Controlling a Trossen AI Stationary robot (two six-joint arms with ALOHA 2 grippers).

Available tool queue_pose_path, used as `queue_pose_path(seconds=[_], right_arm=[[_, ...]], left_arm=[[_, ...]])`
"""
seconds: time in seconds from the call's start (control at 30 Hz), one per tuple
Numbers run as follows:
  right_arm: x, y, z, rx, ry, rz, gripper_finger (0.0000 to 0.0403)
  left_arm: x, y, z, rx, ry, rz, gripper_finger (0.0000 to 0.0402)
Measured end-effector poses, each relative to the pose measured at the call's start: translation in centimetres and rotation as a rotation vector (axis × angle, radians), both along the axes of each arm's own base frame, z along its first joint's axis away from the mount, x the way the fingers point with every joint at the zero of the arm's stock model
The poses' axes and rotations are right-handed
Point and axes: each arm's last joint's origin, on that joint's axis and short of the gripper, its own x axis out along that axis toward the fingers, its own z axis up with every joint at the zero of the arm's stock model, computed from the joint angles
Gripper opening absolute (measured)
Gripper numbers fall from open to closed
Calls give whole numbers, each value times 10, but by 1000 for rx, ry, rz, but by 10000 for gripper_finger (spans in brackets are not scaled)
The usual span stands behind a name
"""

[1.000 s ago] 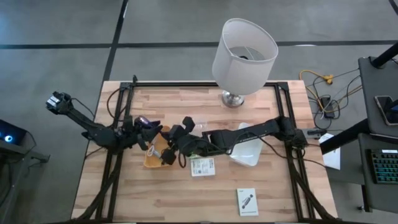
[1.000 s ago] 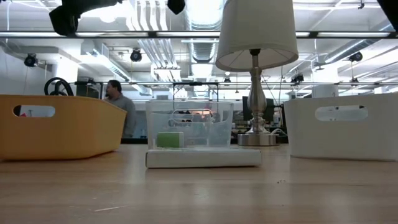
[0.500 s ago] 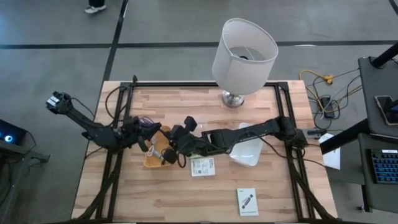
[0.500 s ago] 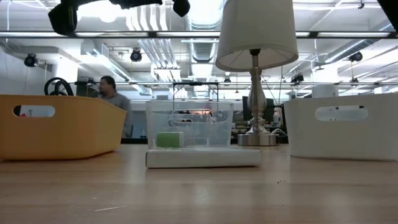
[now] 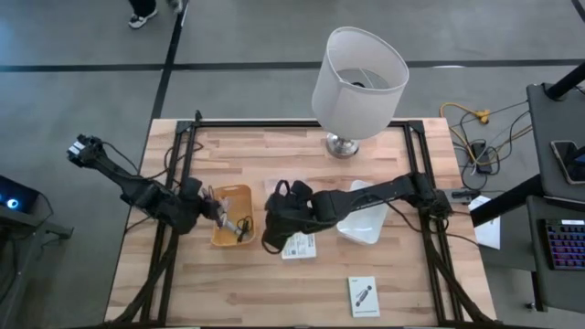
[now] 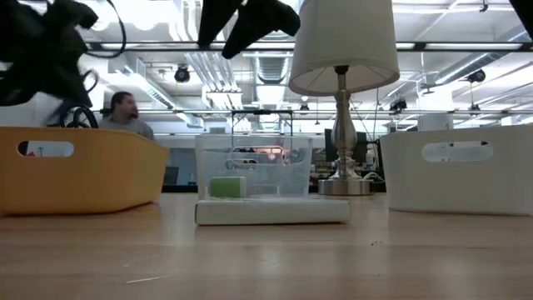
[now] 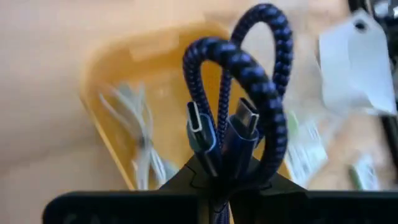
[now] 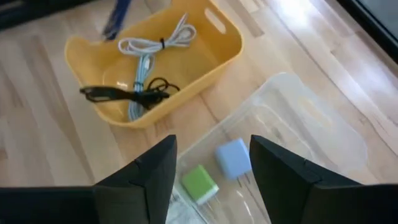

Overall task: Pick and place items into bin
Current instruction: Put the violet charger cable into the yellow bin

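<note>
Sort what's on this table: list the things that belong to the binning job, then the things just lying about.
Job:
yellow bin
braided cable in the left gripper
pale cable and dark cable, already binned
green block, light blue block
printed card
right gripper, open above the blocks

Lying about:
lamp
white bin
</note>
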Motion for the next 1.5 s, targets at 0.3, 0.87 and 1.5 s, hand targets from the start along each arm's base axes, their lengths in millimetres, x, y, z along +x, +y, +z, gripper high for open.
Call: queue_pose_path(seconds=[0.3, 0.87, 1.5], right_arm=[[8, 0, 8, 6, -127, -47, 194], [-39, 38, -8, -82, 243, 11, 196], [-96, 98, -26, -81, 420, -102, 195]], left_arm=[[18, -4, -13, -36, -23, -26, 70], [34, 1, 11, 314, -43, -42, 197], [17, -29, 31, 64, 493, -674, 90]])
